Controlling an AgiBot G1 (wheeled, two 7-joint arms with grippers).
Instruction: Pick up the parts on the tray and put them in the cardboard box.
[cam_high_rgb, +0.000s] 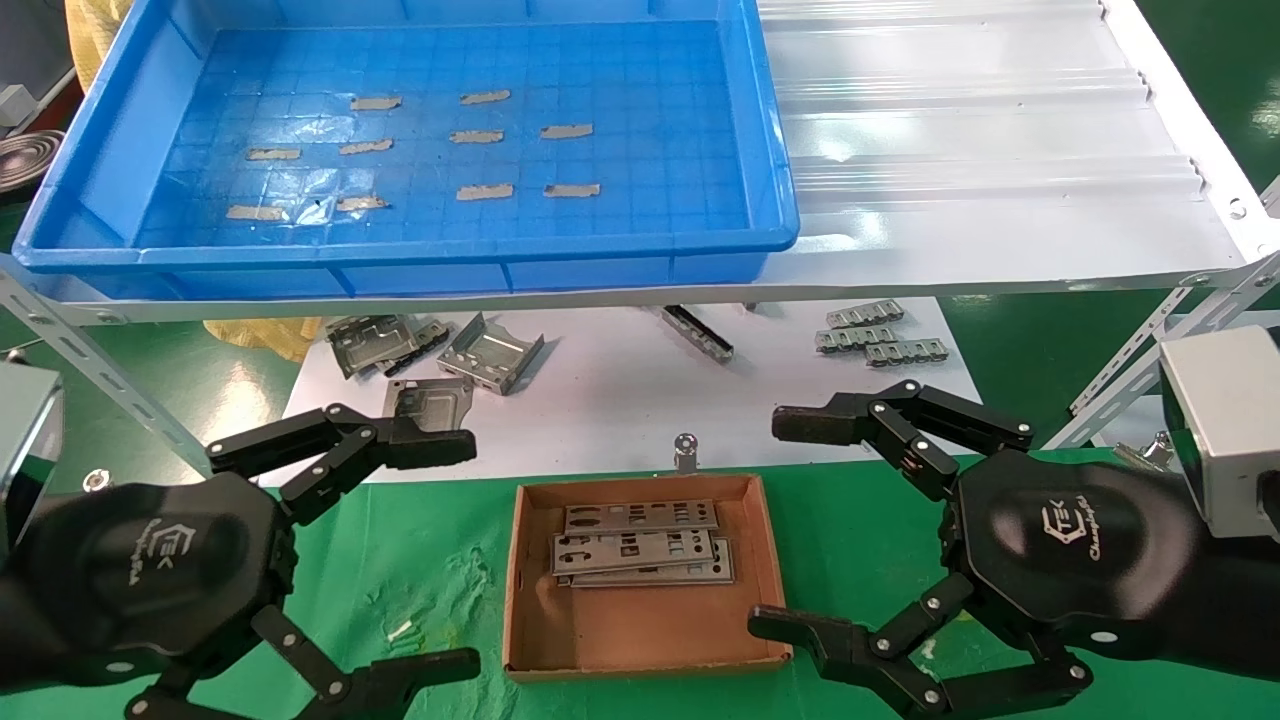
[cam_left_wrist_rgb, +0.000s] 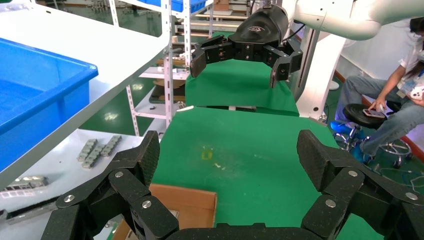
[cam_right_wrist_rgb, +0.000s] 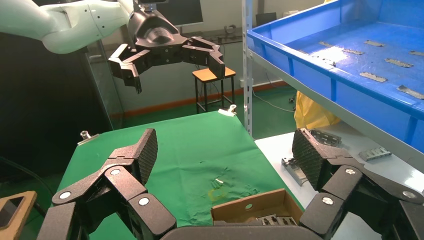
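Plates (cam_high_rgb: 640, 545) lie in a small pile inside the cardboard box (cam_high_rgb: 527, 590), pushed toward its far wall. They are thin and silver with many little holes. In the right wrist view only a bit of them (cam_right_wrist_rgb: 269, 219) peeks over the box wall (cam_right_wrist_rgb: 250, 206). The box sits on the green cloth (cam_high_rgb: 420, 560) at the near edge of the counter, about in the middle between the two arms.

The left gripper (cam_high_rgb: 455, 555) hangs over the cloth just to the left of the box. Its fingers are spread wide apart and hold nothing. The right gripper (cam_high_rgb: 785, 525) hangs just to the right of the box. Its fingers are wide apart too, and they hold nothing.

The blue tray (cam_high_rgb: 770, 150) rests on a white shelf (cam_high_rgb: 980, 150) at the far left of the counter. Its floor shows only small grey tape strips (cam_high_rgb: 484, 191).

Under the shelf, on a white sheet (cam_high_rgb: 620, 400), lie bent grey brackets (cam_high_rgb: 490, 355) toward the left and a few small grey pieces (cam_high_rgb: 880, 338) toward the right. A small metal clip (cam_high_rgb: 685, 450) sits at the edge of the cloth, just behind the box.
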